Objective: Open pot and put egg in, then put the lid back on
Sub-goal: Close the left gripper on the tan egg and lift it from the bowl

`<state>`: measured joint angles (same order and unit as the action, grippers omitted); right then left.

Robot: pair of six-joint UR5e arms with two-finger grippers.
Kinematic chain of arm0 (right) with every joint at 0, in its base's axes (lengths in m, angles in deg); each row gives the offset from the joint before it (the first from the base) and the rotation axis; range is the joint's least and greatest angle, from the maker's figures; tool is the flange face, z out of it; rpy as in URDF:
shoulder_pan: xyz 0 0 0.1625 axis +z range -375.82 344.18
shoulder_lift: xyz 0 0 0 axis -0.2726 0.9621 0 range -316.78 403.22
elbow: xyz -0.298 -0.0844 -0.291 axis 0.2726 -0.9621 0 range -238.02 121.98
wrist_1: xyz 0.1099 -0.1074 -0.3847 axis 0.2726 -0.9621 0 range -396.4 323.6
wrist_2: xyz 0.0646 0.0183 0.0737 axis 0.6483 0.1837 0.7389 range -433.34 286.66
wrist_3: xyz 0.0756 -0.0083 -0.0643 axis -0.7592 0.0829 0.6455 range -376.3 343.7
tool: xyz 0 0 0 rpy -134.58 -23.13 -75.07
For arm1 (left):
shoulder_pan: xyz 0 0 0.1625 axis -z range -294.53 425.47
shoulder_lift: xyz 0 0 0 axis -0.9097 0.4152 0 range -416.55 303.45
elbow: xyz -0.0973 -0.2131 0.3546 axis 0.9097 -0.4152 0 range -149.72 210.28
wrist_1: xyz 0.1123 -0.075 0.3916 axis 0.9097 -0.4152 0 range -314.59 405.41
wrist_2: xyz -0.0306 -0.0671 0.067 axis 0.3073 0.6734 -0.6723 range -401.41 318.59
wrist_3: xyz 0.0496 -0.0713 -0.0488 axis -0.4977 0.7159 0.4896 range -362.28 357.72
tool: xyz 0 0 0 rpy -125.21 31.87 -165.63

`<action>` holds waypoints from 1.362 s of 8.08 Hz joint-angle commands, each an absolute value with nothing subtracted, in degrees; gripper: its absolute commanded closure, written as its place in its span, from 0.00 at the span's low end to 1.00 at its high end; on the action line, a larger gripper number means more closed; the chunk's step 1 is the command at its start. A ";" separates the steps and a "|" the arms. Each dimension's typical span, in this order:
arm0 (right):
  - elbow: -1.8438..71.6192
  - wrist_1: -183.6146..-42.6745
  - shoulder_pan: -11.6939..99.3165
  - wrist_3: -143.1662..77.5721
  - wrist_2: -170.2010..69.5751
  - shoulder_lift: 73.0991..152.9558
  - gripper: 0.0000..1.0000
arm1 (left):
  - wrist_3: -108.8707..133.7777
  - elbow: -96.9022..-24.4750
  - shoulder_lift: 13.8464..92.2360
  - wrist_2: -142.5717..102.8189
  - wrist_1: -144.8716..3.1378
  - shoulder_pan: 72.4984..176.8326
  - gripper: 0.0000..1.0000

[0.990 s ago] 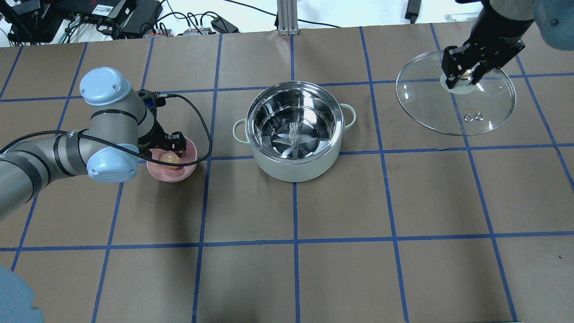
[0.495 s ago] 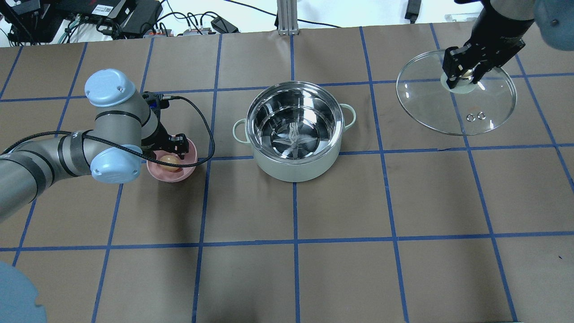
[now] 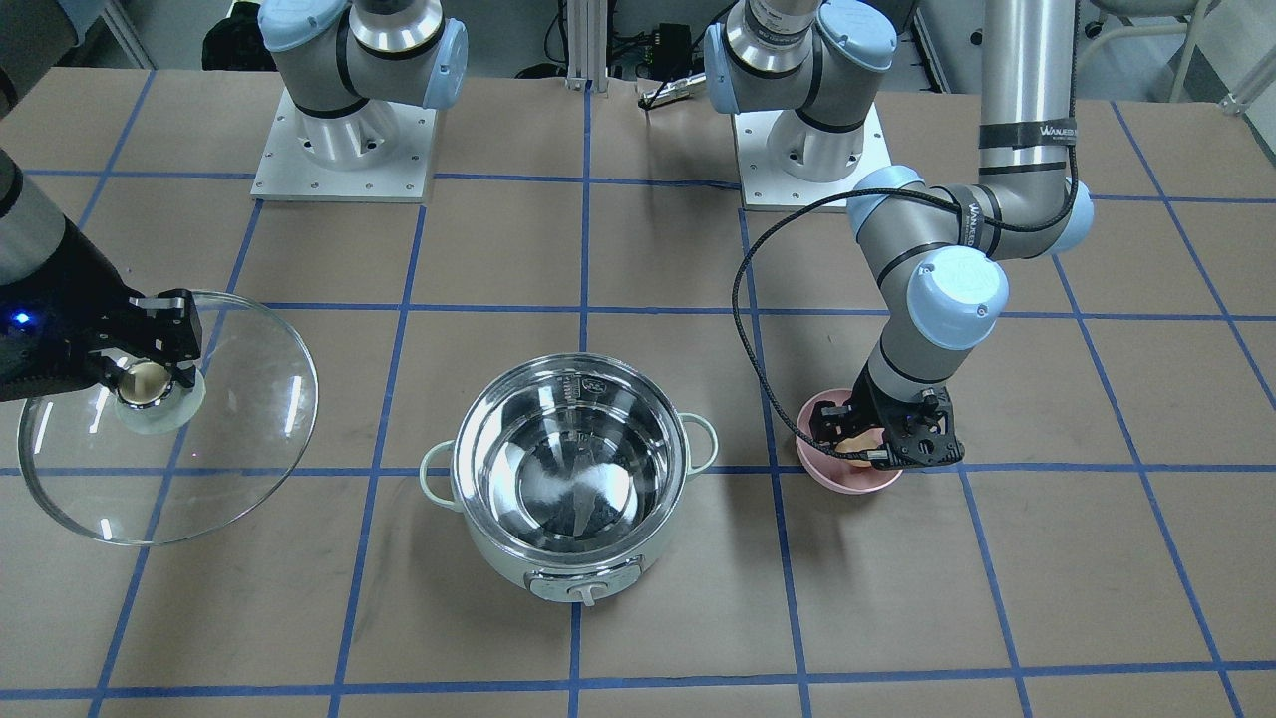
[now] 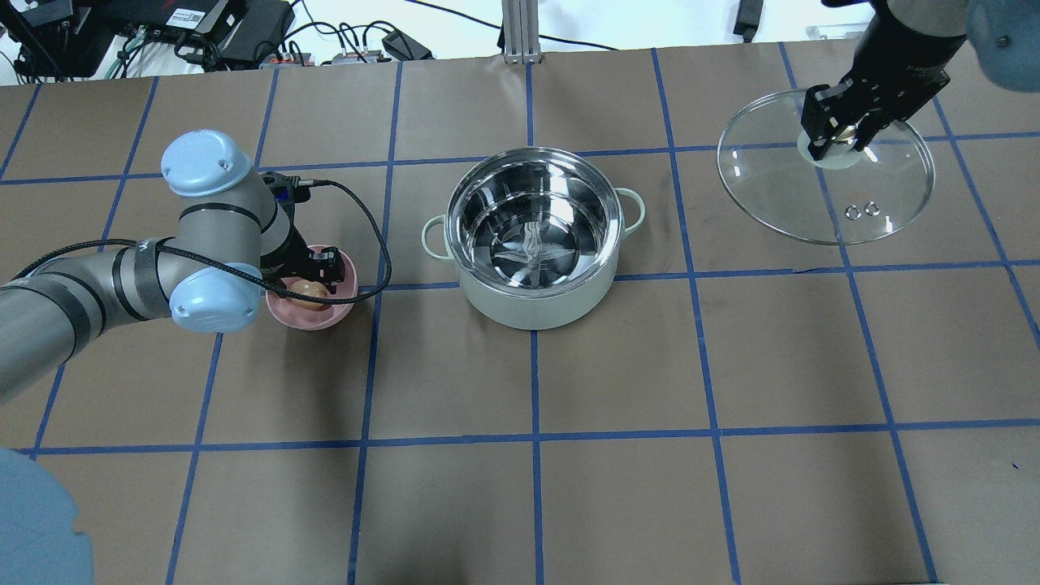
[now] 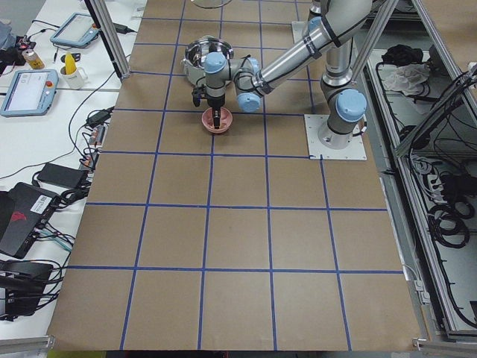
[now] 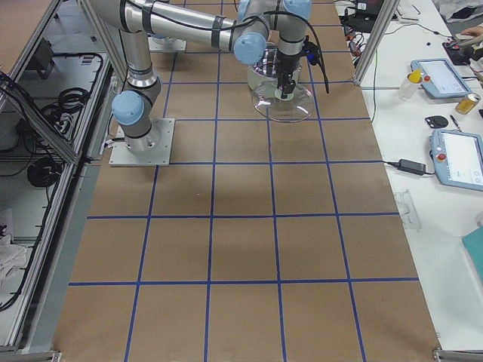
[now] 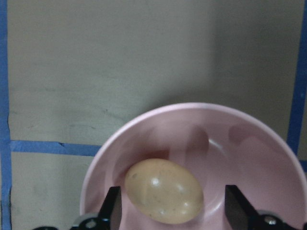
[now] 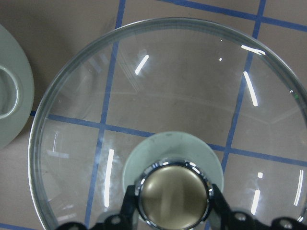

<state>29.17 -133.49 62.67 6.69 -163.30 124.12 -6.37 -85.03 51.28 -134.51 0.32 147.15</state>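
The mint-green pot (image 4: 536, 305) stands open at the table's middle, its steel inside empty; it also shows in the front view (image 3: 498, 558). The brown egg (image 7: 163, 191) lies in a pink bowl (image 7: 240, 139) left of the pot. My left gripper (image 4: 313, 280) is open and low in the bowl, one finger on each side of the egg (image 4: 309, 290). My right gripper (image 4: 841, 134) is shut on the beige knob (image 8: 173, 194) of the glass lid (image 4: 812, 203) and holds the lid level, right of the pot and apart from it (image 3: 229, 439).
The pink bowl (image 4: 325, 319) sits on a blue tape line about a hand's width left of the pot's handle. A black cable (image 4: 374, 244) loops from the left wrist between bowl and pot. Both arm bases (image 3: 344, 150) stand at the robot's side of the table.
My left arm has shifted slightly right and settled lower over the bowl, fingers around the egg. The right gripper and lid have hardly moved.
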 commanded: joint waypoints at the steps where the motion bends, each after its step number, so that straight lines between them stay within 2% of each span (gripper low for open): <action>1: 29.17 -133.69 62.67 6.82 -163.34 124.08 1.00 | -6.41 -85.03 51.90 -134.31 0.32 147.12 0.21; 5: 29.17 -133.69 62.67 6.56 -163.16 123.99 1.00 | -6.41 -85.12 52.25 -134.13 0.32 147.12 0.25; 6: 29.17 -133.69 62.67 6.56 -163.16 123.90 1.00 | -6.41 -85.03 52.78 -134.13 0.32 147.12 0.37; 8: 29.17 -133.69 62.67 6.56 -163.16 123.90 1.00 | -6.50 -85.03 53.05 -134.05 0.41 147.12 0.43; 9: 29.17 -133.78 62.67 6.99 -163.16 123.82 1.00 | -6.50 -85.03 53.05 -133.96 0.41 147.12 0.52; 11: 29.17 -133.69 62.67 7.44 -163.16 123.82 1.00 | -6.50 -85.03 53.05 -134.05 0.41 147.21 0.61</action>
